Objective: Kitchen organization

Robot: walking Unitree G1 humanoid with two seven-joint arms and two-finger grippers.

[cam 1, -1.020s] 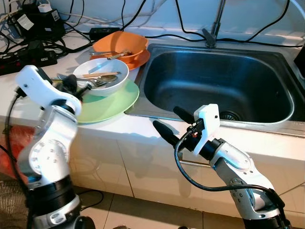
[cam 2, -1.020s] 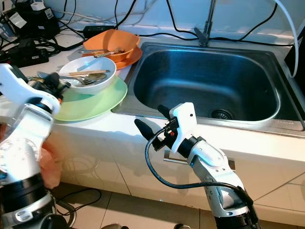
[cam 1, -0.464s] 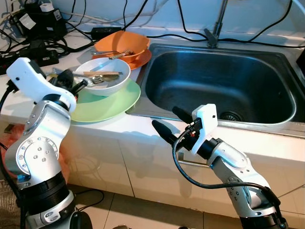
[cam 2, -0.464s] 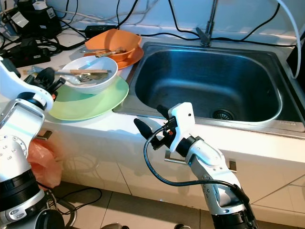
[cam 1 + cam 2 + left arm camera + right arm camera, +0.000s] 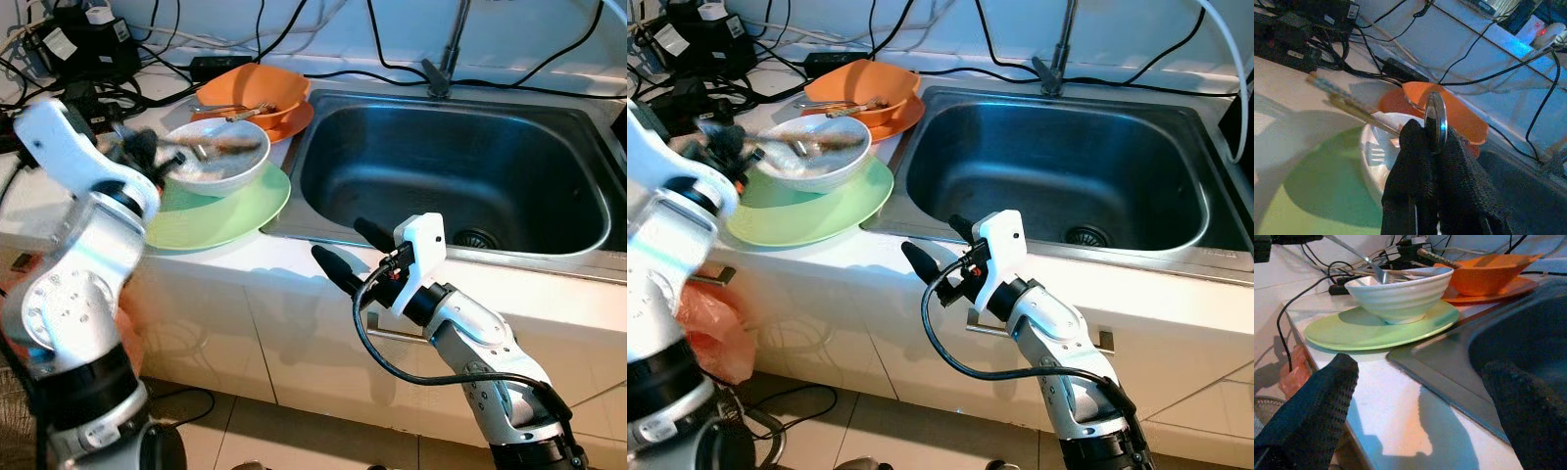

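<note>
Pinching a shiny steel spoon (image 5: 1436, 122) over the ribbed white bowl (image 5: 1400, 296), left claw (image 5: 1431, 147); right claw (image 5: 345, 250) spread apart.

white counter (image 5: 294, 257) carries a green plate (image 5: 220, 213), an orange plate (image 5: 289, 122) (sink-side) and tangled cables (image 5: 147, 73).

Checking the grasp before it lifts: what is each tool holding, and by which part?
The left tool pinches a metal utensil by its handle end, above the white bowl. The right tool is open, holding nothing.
</note>
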